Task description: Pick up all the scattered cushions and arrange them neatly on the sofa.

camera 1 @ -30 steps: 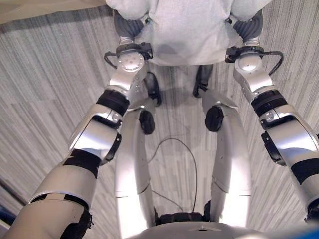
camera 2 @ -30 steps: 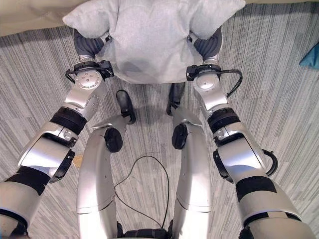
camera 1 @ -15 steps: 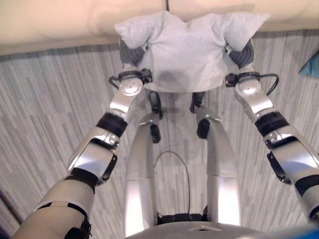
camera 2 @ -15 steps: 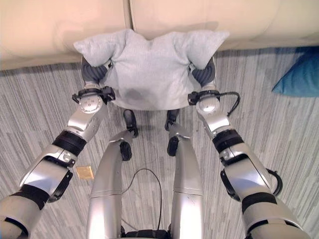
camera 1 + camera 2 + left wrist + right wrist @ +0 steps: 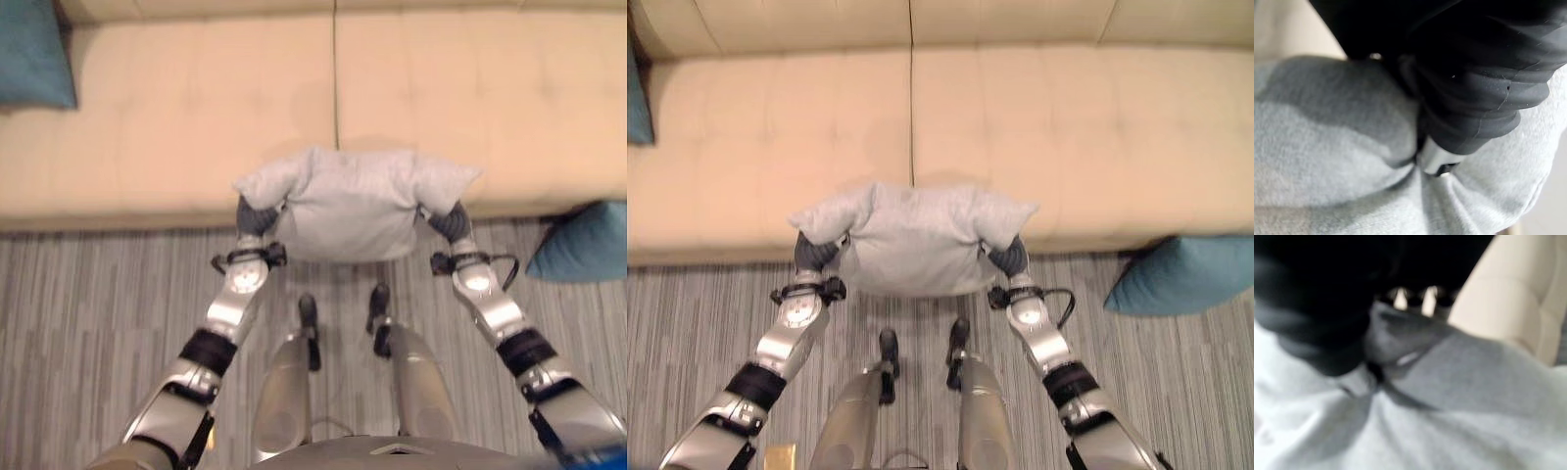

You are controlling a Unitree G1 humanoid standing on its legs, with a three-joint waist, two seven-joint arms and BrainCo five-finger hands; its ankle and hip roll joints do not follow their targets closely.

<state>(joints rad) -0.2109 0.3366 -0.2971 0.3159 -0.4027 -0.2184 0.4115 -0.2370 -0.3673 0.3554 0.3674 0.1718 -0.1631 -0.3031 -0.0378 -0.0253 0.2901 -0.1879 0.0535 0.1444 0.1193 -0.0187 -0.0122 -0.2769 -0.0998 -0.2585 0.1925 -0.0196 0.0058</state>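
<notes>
Grey cushion (image 5: 911, 240) pinched between left hand (image 5: 257, 215) and right hand (image 5: 449, 223), at sofa (image 5: 1038, 127) front edge. Carry step; next, set on seat.

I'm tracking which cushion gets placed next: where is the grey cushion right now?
The grey cushion is held up between the left hand and right hand, centred in the eye views at the front edge of the beige sofa.

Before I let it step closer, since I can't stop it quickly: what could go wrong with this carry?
The light grey fabric cushion is pinched only at its two side corners by the left hand and right hand, so it might slip. A teal cushion lies on the striped carpet rightward, a possible trip hazard.
</notes>
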